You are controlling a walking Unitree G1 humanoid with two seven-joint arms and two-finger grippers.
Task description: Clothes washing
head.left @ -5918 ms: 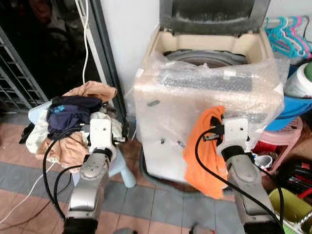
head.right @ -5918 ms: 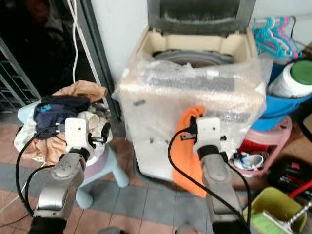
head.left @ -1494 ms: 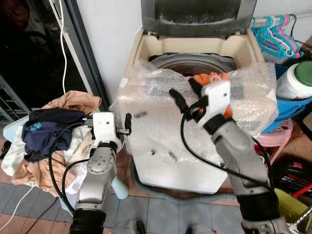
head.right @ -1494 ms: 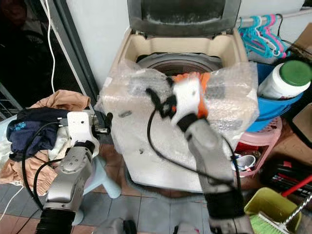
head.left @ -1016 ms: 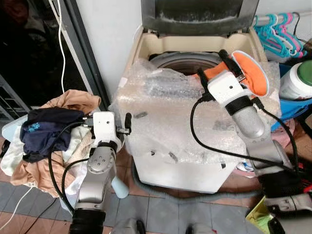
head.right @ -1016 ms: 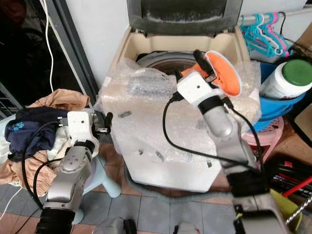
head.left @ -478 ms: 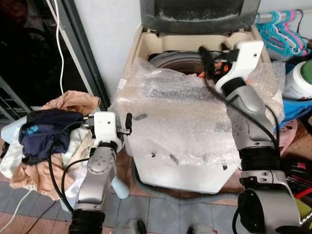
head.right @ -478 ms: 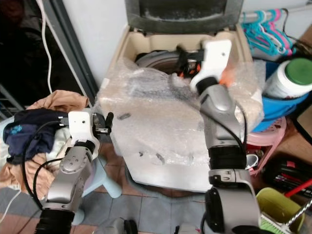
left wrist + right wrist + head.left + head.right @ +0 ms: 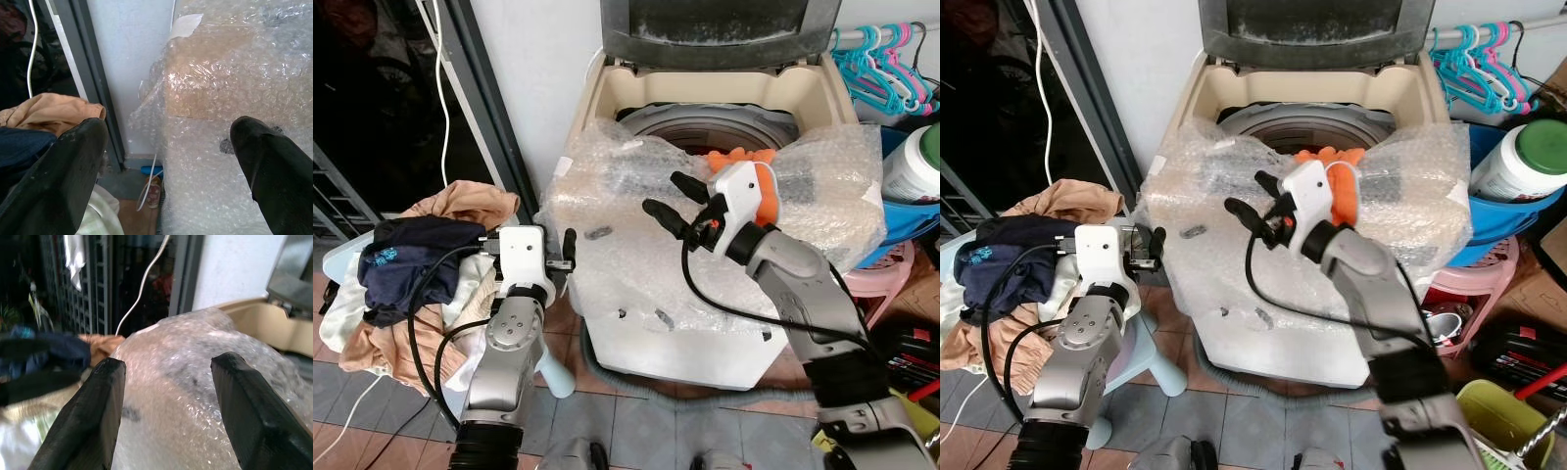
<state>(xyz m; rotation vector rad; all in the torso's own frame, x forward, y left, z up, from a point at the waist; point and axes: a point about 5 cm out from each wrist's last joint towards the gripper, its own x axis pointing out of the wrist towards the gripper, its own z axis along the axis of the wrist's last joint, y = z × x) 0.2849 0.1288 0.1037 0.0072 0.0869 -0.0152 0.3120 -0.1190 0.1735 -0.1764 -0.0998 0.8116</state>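
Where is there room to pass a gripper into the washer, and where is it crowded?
The drum opening is free between the raised lid and the bubble wrap. It is crowded at the orange cloth on the front rim, and the clothes pile covers the stool.

Orange cloth [image 9: 754,166] on beige washer [image 9: 607,98]

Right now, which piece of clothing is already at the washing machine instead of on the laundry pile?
The orange cloth, draped over the bubble-wrapped front rim of the washing machine behind the right gripper. The navy and tan garments are heaped left of the machine.
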